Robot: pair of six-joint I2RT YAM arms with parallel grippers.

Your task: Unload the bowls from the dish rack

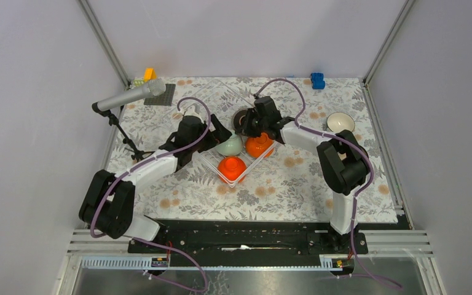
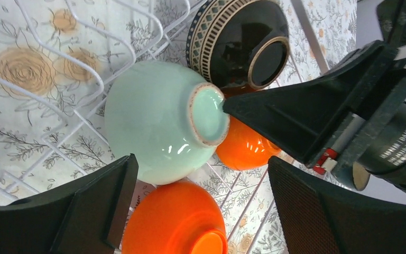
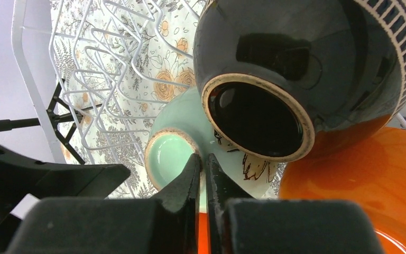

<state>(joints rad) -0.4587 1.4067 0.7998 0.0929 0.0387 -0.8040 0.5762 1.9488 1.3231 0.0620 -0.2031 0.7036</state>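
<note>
The white wire dish rack (image 1: 212, 165) sits mid-table. In it are a mint green bowl (image 1: 229, 146), two orange bowls (image 1: 232, 167) (image 1: 259, 145) and a dark bowl with a patterned band (image 1: 243, 118). In the left wrist view the mint bowl (image 2: 158, 119) lies tilted, foot outward, beside the dark bowl (image 2: 232, 37). My right gripper (image 3: 202, 161) is shut on the mint bowl's foot ring (image 3: 161, 153). My left gripper (image 2: 201, 206) is open and empty, just beside the mint bowl. A white bowl (image 1: 340, 121) stands on the table at the right.
A microphone (image 1: 129, 97) on a stand is at the left edge. A dark grey mat (image 1: 161, 95) and a yellow block (image 1: 150, 74) are at the back left. A blue block (image 1: 317, 80) is at the back right. The two grippers are close together over the rack.
</note>
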